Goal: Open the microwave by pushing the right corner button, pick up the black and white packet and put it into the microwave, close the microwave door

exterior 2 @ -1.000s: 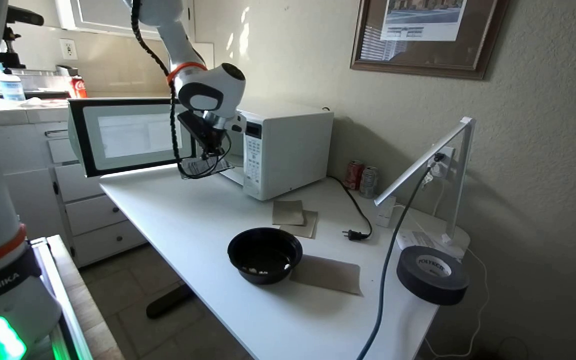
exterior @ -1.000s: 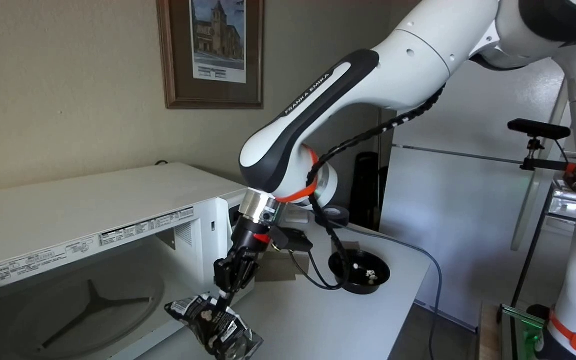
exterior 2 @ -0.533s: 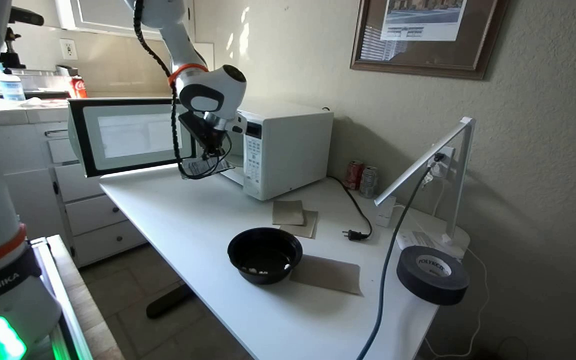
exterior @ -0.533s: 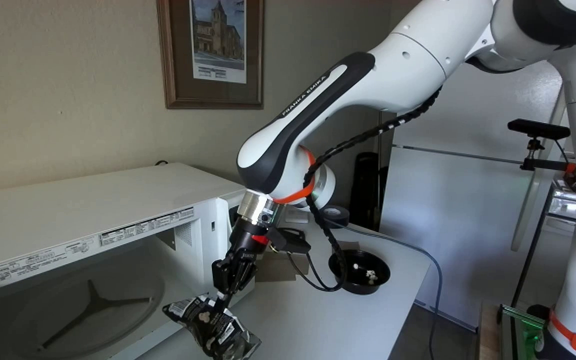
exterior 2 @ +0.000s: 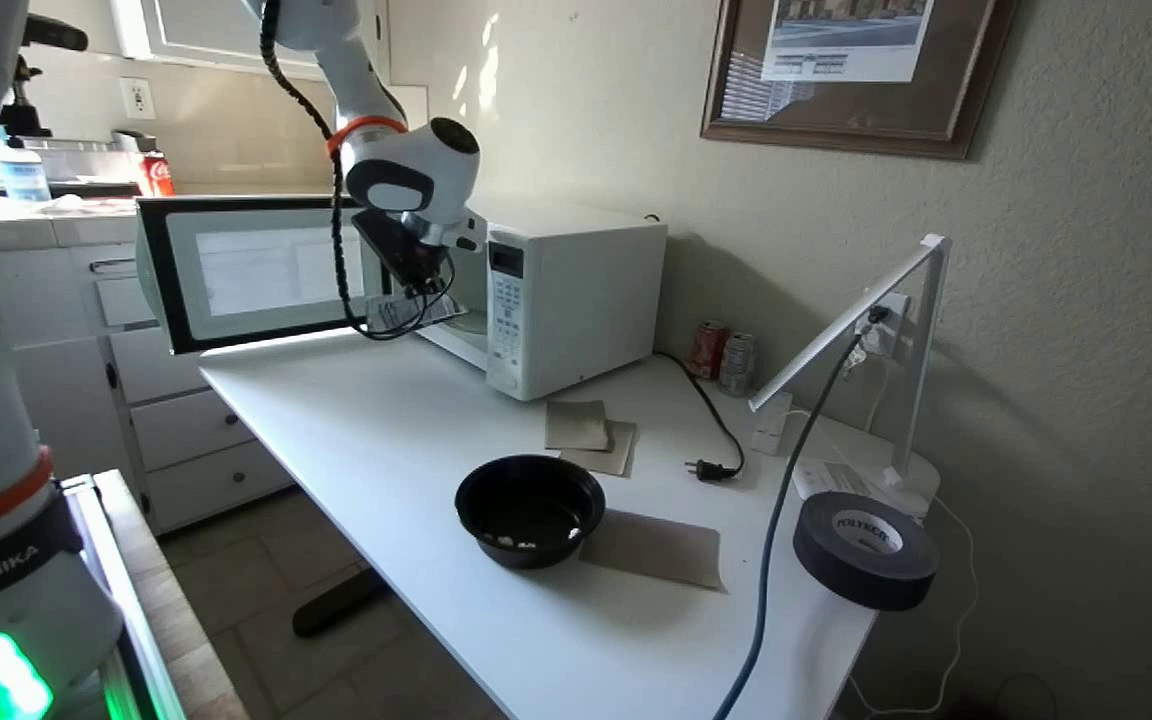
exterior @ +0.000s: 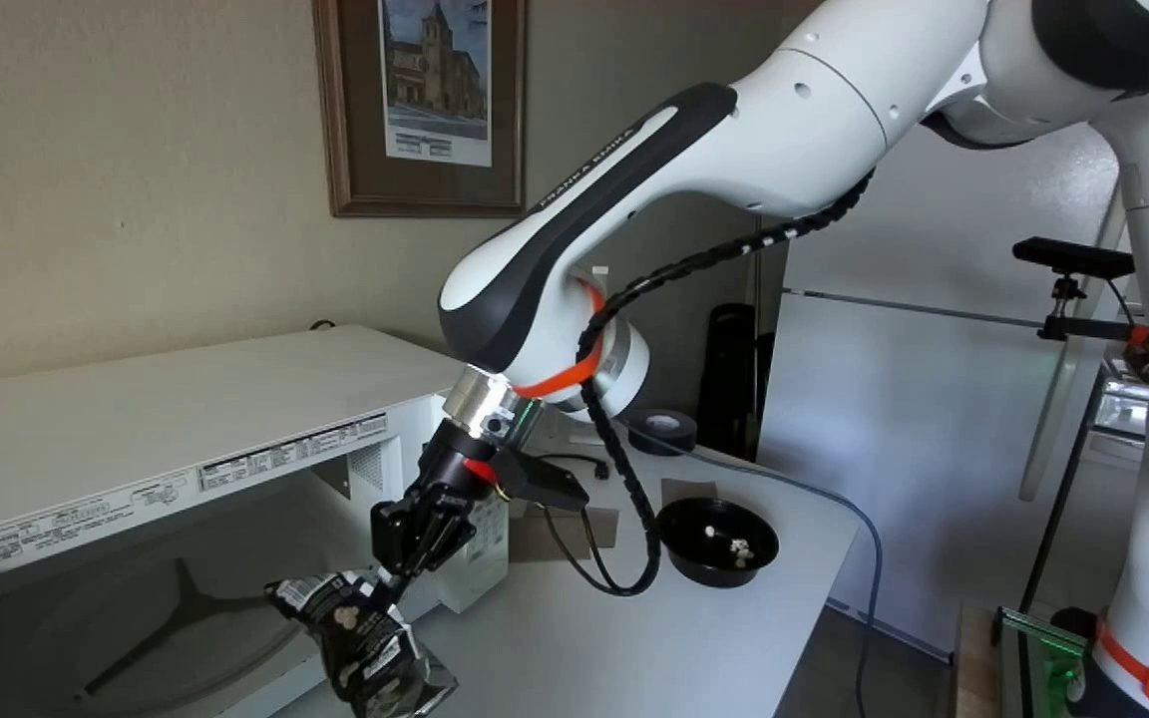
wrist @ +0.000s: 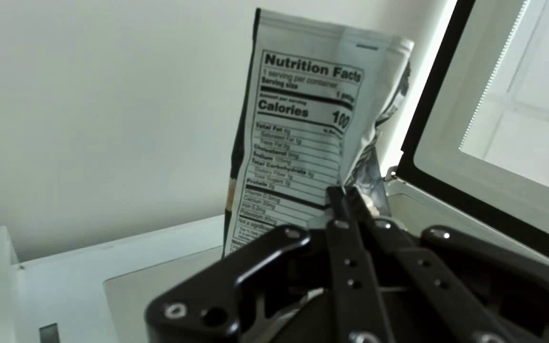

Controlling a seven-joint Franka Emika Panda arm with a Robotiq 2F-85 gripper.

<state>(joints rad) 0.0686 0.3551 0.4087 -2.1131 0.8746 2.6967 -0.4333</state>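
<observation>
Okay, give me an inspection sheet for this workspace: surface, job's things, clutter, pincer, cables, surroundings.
Surface: white table, carrying the microwave.
Job's things: microwave door open; black and white packet held near the microwave, not resting inside.
Clutter: black bowl with white bits, tape roll, brown flat pieces, two cans.
Pincer: closed on the packet.
Cables: loose plug on the table; grey cable; black cable along the arm.
Surroundings: framed picture on the wall, white drawers.

place: kitchen | signs: refrigerator (exterior: pixel 914 429), drawers (exterior 2: pixel 181 435), wall cupboard (exterior 2: pixel 204 35), counter (exterior 2: pixel 86 234), microwave (exterior 2: pixel 591 310)
</observation>
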